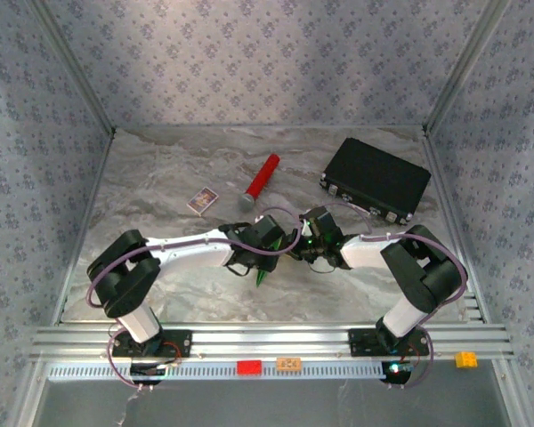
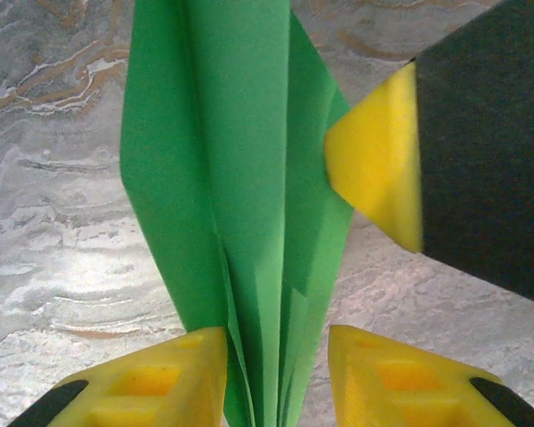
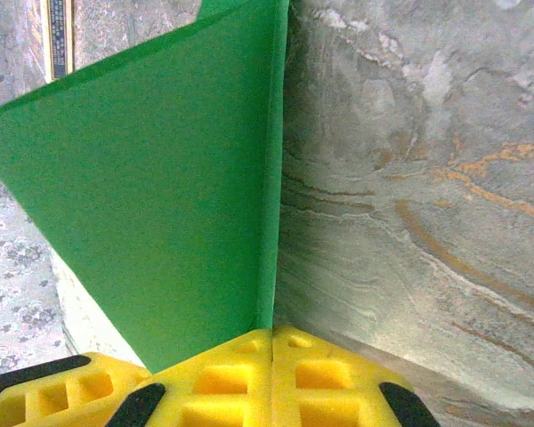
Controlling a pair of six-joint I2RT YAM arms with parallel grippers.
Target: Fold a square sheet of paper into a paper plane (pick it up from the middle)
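The half-folded green paper plane [image 2: 231,178] hangs above the middle of the marbled surface [image 1: 160,178], its tip [image 1: 263,277] pointing down; the right gripper [image 3: 271,342] has its jaws closed on one folded edge; the left gripper [image 2: 276,356] straddles the folds, jaws apart, though I cannot tell if they pinch; behind lie a red cylinder [image 1: 261,181], a black case [image 1: 376,178] and a small card [image 1: 202,200].

Top external high at near edge, looking down on table [image 1: 178,169], both wrist views close-up on paper plane [image 2: 240,178]
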